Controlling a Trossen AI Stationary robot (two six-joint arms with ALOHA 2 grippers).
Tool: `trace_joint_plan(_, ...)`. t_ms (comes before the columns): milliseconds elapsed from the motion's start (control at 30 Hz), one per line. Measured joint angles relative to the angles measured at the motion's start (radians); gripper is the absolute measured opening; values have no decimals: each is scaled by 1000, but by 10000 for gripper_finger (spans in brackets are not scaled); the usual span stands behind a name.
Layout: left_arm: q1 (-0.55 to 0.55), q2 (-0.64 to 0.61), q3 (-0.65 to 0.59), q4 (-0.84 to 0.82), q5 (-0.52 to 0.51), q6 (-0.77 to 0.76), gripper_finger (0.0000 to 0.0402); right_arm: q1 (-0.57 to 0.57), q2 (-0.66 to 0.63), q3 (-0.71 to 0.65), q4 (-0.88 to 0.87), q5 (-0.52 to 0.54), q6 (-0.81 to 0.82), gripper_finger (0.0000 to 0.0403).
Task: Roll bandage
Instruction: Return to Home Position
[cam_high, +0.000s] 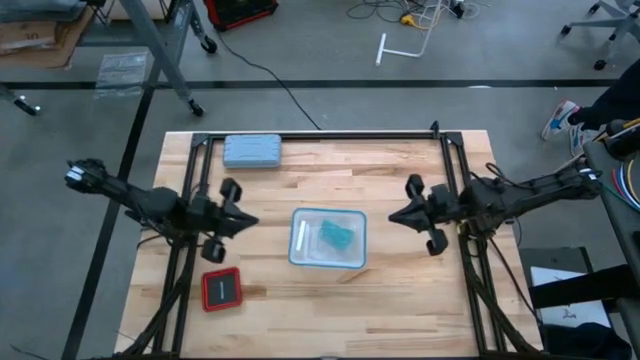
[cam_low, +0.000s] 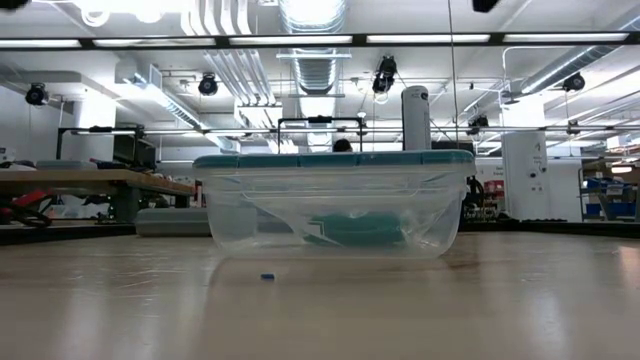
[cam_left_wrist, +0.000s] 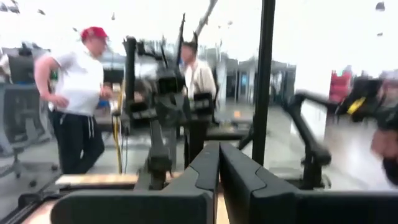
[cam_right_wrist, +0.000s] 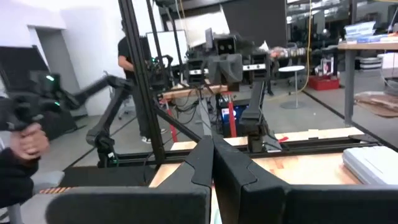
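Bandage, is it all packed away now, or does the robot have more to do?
Nearly finished. The green bandage lies inside the clear box, and its lid is on. Nothing is in hand: the left gripper and right gripper are shut and empty, one on each side of the box. Only parking the arms seems left.

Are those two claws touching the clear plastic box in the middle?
Apart. The high view shows bare table between the container and both the left gripper and the right gripper.
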Motion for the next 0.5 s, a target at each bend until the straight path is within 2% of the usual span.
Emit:
trace_joint_plan(100,0,-109,-153,130,0,-5,8,0,-84,-85,29,0,8,0)
trace_joint_plan(233,0,-200,-305,221,0,-26,6,-1,-175,-201,104,0,14,0)
trace_joint_plan(333,0,-250,-381,263,0,-55,3,-7,-244,-282,127,0,28,0)
trace_joint_plan(500,0,-296,-464,320,10,-83,3,-20,-321,-422,266,-8,56,0)
